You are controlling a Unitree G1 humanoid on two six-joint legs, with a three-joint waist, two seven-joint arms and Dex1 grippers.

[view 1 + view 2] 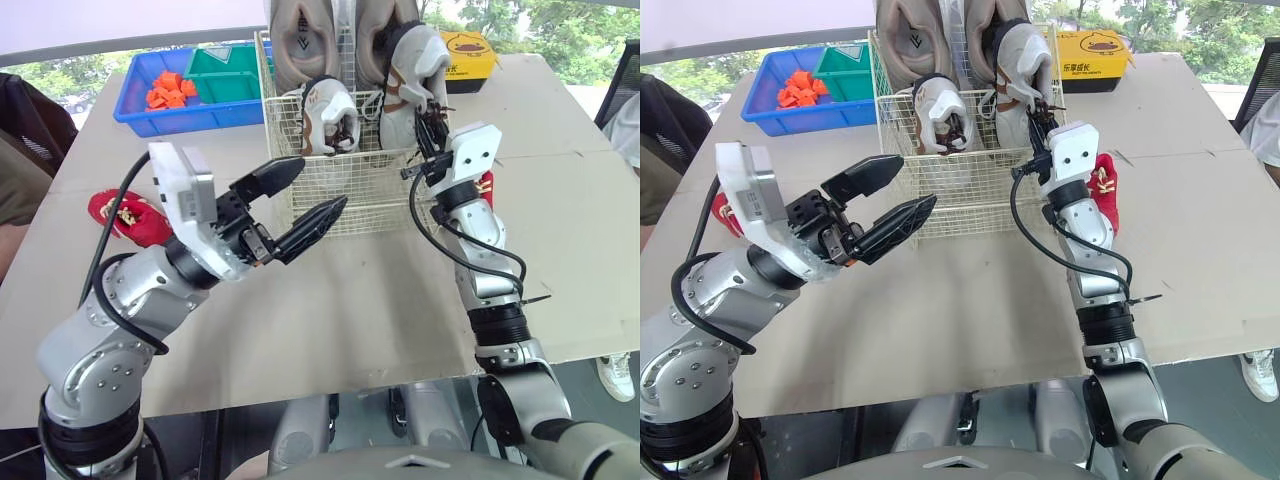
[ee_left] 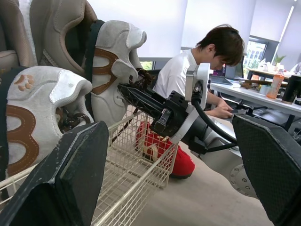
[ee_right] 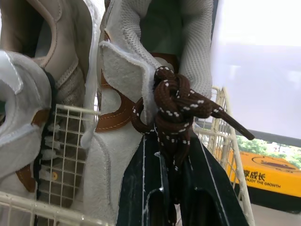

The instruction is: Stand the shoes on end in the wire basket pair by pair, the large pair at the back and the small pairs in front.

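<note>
A wire basket [image 1: 372, 190] stands on the table with a large beige pair [image 1: 305, 40] upright at its back. One small white-and-brown shoe [image 1: 330, 115] stands in the front left of the basket. A second white-and-brown shoe [image 1: 415, 85] hangs toe-down at the front right, and my right gripper [image 1: 432, 125] is shut on its brown laces [image 3: 174, 101]. My left gripper [image 1: 310, 195] hangs open and empty just in front of the basket. One red shoe [image 1: 130, 218] lies on the table to the left; another red shoe [image 1: 1102, 190] lies right of the basket, behind my right wrist.
A blue bin [image 1: 135, 110] with orange pieces and a green tray [image 1: 225, 75] sit at the back left. A yellow box [image 1: 468, 55] sits behind the basket on the right. A person [image 2: 207, 66] sits at a desk beyond the table.
</note>
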